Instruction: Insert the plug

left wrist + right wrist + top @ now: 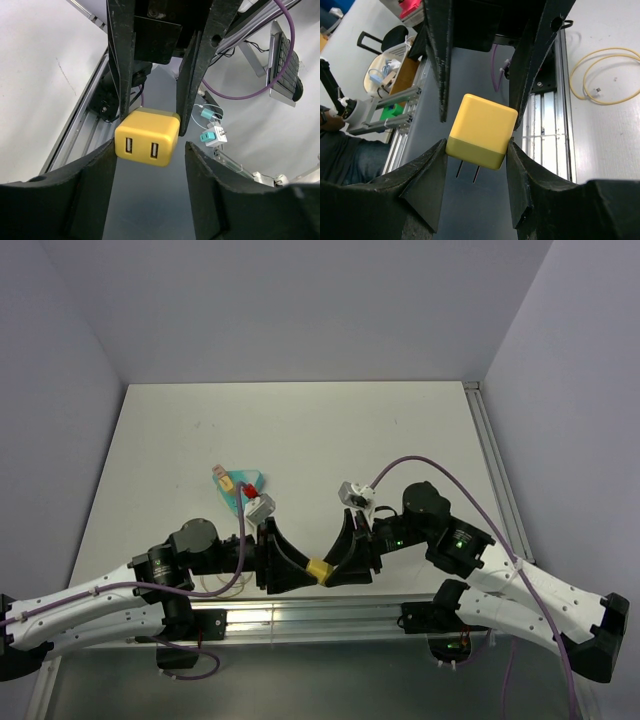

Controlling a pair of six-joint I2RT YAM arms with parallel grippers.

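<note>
— Which step am I on right now?

— You are handing the plug [147, 137] from one arm to the other, as I am reading it. It is hanging in the air over the near edge of the surface [300, 430], between the two arms, and it is not yet inserted anywhere.

— Which side is holding it?

— Your right gripper [476, 152] is clamping it by two opposite sides, with the prongs pointing away from that wrist camera. Your left gripper [150, 149] is standing open around the end with the two prongs. One finger is touching a corner and the other is showing a gap.

— What is the next move asking of me?

— You are needing a square pinch from the left before the right lets go. Otherwise the plug is risking a twist or a drop. After that you are looking for a socket. I cannot tell where one is, though the teal block [243, 492] farther back is looking the likeliest place.
</note>
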